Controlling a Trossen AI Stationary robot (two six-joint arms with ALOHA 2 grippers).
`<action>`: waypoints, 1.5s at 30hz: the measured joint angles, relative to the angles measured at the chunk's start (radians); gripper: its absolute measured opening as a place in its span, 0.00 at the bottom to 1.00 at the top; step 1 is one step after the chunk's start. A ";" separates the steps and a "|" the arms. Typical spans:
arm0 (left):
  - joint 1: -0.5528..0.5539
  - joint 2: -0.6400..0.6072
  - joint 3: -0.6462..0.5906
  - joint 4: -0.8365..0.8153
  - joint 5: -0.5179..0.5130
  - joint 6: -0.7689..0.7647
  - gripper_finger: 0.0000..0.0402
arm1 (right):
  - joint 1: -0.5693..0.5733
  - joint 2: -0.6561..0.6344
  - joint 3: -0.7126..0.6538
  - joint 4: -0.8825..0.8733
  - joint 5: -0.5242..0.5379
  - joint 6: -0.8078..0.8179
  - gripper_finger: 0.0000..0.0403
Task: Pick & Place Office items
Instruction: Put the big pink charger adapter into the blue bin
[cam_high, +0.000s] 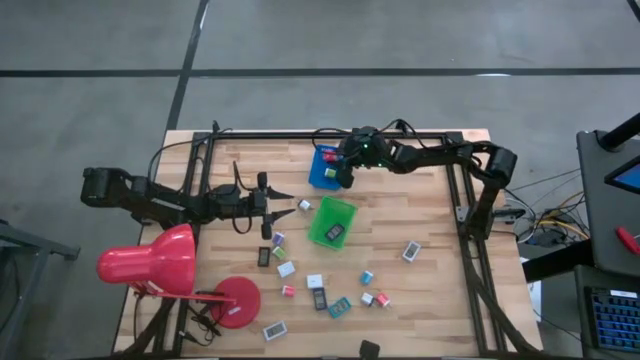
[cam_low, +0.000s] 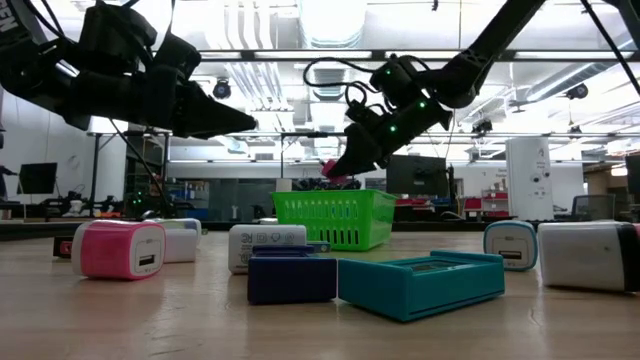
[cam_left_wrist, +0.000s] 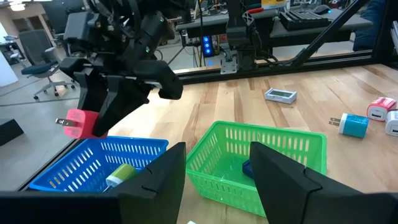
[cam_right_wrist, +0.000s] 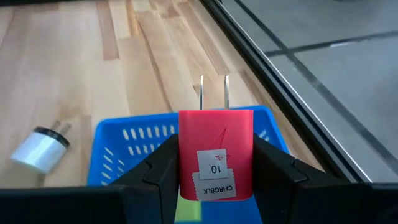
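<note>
Clearly the right gripper (cam_right_wrist: 214, 165) clamps a pink-red plastic plug-in charger (cam_right_wrist: 216, 152) above the blue slotted plastic tray (cam_high: 322, 168) at the table's far side (its label shows only in the right wrist view). Left gripper (cam_left_wrist: 214, 168), fingers apart and empty, faces the green slotted tray (cam_left_wrist: 267, 146); other small chargers (cam_low: 118, 249) dot the pale wooden tabletop (cam_high: 430, 215).

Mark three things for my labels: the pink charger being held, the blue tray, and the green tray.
pink charger (cam_right_wrist: 216, 152): right wrist view, its labelled front face between the right arm's fingers.
blue tray (cam_left_wrist: 68, 167): left wrist view, its slotted near wall.
green tray (cam_high: 322, 212): high view, its left rim.
</note>
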 joint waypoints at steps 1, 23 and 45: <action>0.000 0.000 0.000 0.000 0.000 0.000 0.45 | -0.005 0.000 0.002 -0.014 0.000 -0.003 0.35; 0.000 0.000 0.006 0.000 0.000 0.001 0.45 | -0.059 0.178 0.333 -0.514 -0.098 -0.060 0.35; 0.000 0.000 -0.003 0.000 0.000 0.001 0.45 | -0.061 0.288 0.483 -0.715 -0.114 -0.091 0.35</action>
